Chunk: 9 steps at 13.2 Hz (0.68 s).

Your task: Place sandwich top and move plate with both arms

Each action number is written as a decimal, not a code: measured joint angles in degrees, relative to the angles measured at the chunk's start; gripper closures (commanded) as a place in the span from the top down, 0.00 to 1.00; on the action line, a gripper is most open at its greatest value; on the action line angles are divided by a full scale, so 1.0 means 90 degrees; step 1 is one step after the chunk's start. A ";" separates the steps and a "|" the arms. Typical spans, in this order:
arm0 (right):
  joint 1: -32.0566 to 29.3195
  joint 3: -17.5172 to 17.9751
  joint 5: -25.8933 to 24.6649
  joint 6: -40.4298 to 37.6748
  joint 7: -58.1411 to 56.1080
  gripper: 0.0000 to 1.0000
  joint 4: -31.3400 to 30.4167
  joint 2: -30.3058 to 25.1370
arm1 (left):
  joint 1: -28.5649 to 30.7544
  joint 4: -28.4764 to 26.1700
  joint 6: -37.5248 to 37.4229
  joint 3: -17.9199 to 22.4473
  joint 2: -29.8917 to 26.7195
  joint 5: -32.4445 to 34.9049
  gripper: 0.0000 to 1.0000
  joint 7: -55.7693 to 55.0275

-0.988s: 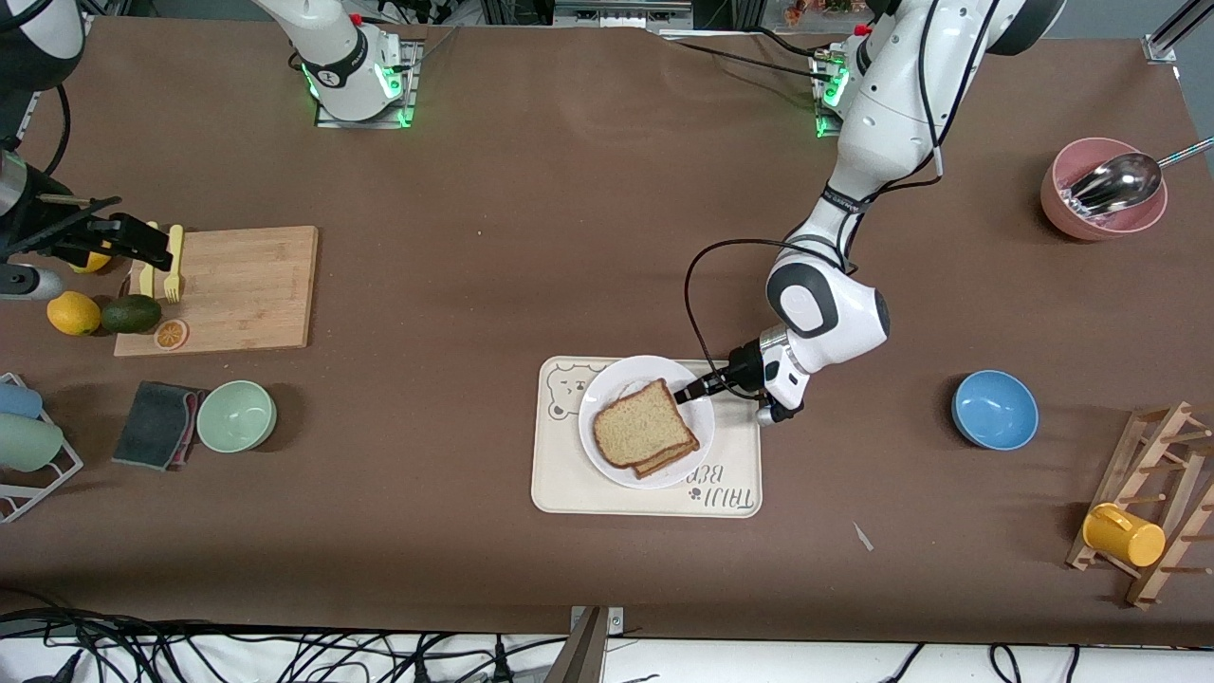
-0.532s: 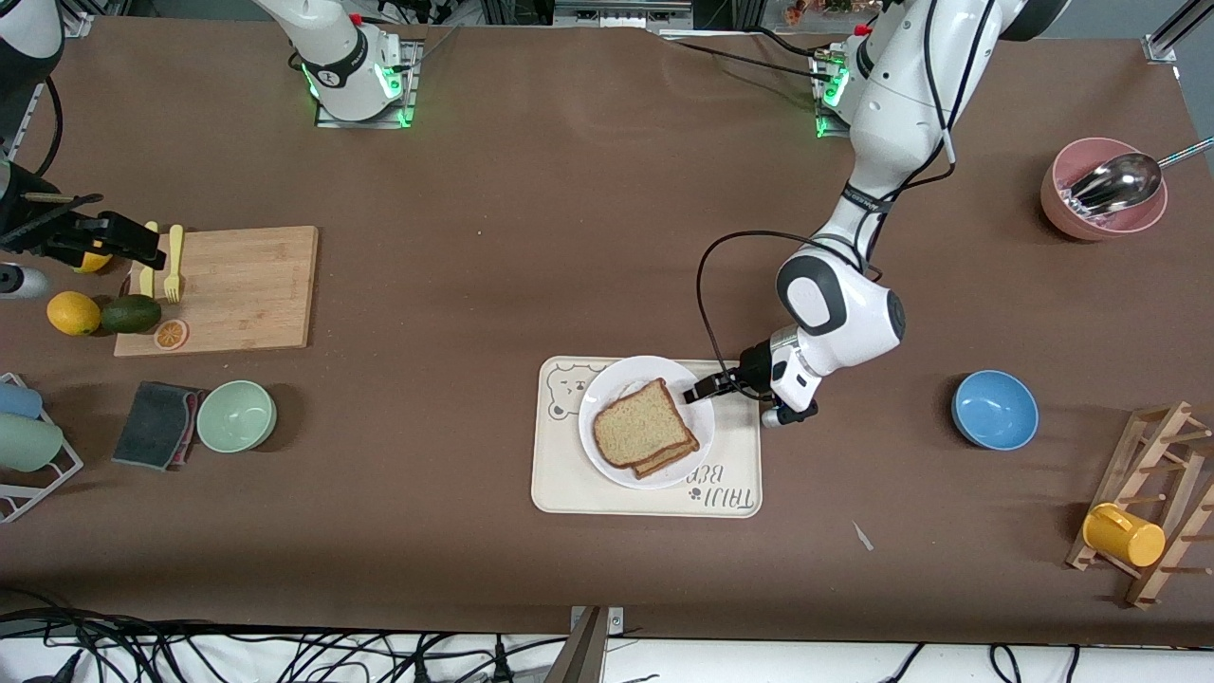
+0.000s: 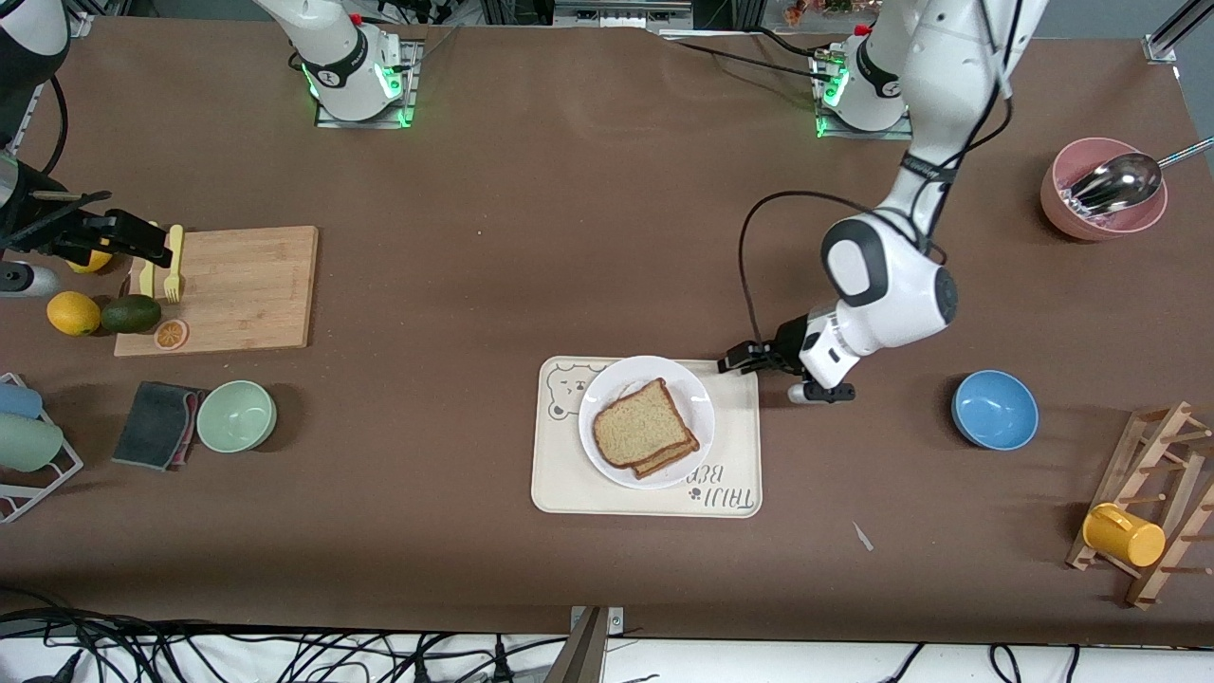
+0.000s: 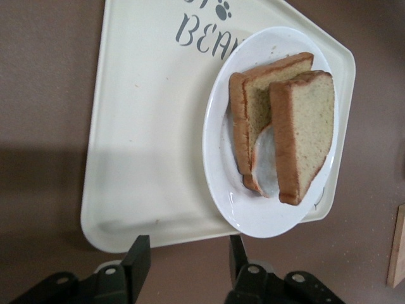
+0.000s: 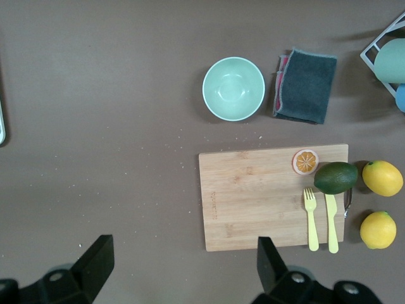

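The white plate (image 3: 697, 403) sits on the cream bear-print tray (image 3: 645, 495). The sandwich top (image 3: 637, 429), a brown bread slice, lies on a second slice on the plate. In the left wrist view the top slice (image 4: 305, 134) sits askew over the lower slice (image 4: 254, 104), with egg white (image 4: 264, 163) showing between them. My left gripper (image 3: 732, 363) is open and empty, just off the tray's corner toward the left arm's end; its fingers (image 4: 137, 262) frame bare table. My right gripper (image 3: 150, 250) is open and empty over the cutting board's end, where that arm waits.
A wooden cutting board (image 3: 232, 289) with a yellow fork and knife, an avocado, lemons, a green bowl (image 3: 236, 415) and a grey cloth (image 3: 155, 424) lie at the right arm's end. A blue bowl (image 3: 994, 409), pink bowl with ladle (image 3: 1102, 194) and mug rack (image 3: 1143, 517) stand at the left arm's end.
My left gripper has drawn back from the plate's rim, off the tray, toward the left arm's end of the table. The bread and plate stay put. The right arm barely moved.
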 measured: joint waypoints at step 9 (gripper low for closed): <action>-0.0004 0.0044 0.0056 -0.0034 0.0002 1.00 -0.0032 -0.0047 | 0.0824 -0.1846 -0.0450 -0.0015 -0.3077 0.3091 1.00 -0.0100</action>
